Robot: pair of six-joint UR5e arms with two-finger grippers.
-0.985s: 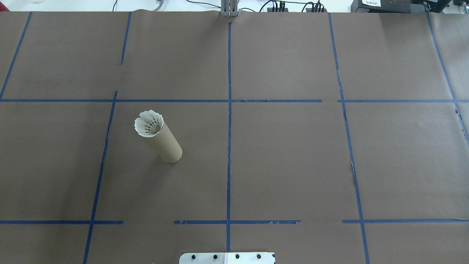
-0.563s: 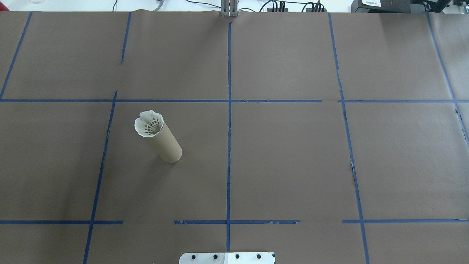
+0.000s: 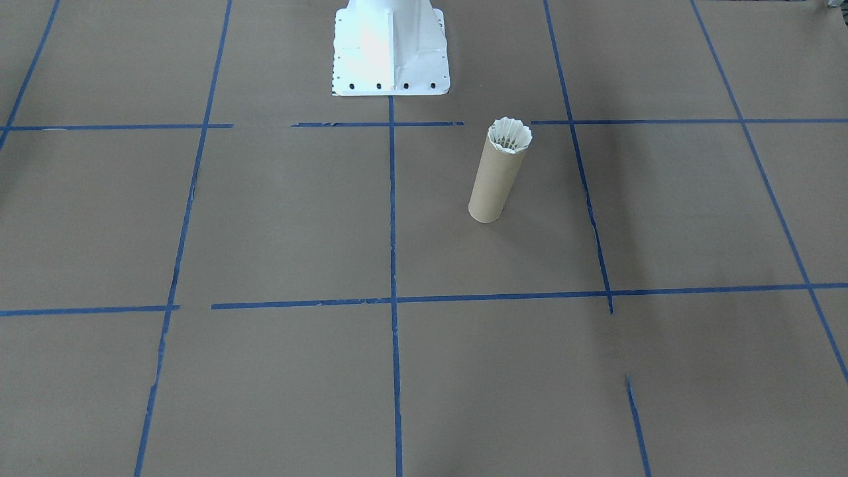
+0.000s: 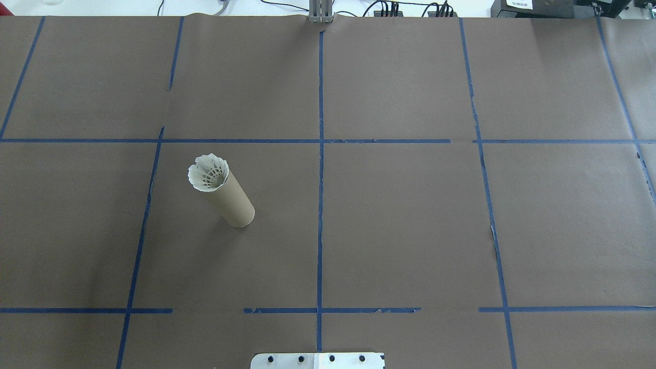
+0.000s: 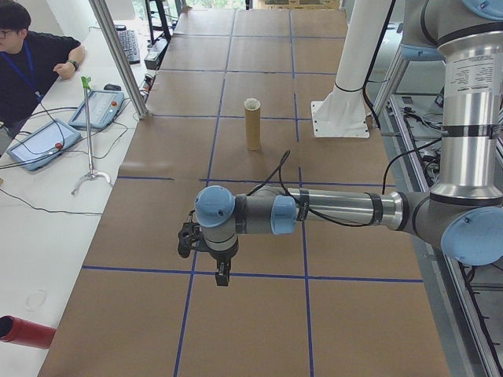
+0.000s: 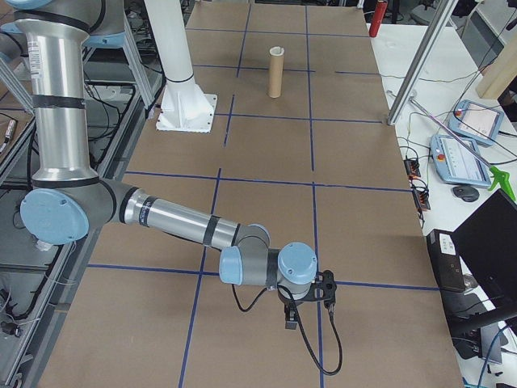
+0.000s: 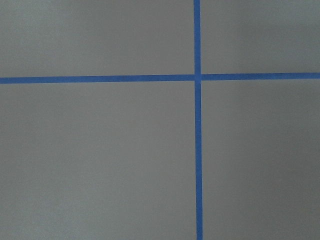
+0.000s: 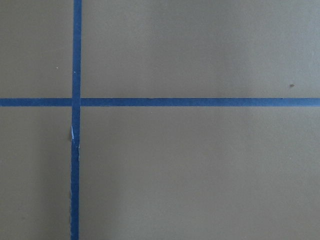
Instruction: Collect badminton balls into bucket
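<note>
The left gripper (image 5: 223, 276) hangs low centre in the left side view, pointing down over brown paper, touching nothing visible; whether it is spread or closed cannot be told. The same holds for the right gripper (image 6: 291, 317), low centre in the right side view. The shuttlecock (image 4: 207, 172) sits in the top of the upright cardboard tube (image 4: 234, 203), feathers showing above the rim, centre-left of the overhead view, among blue tape lines (image 4: 321, 169).
</note>
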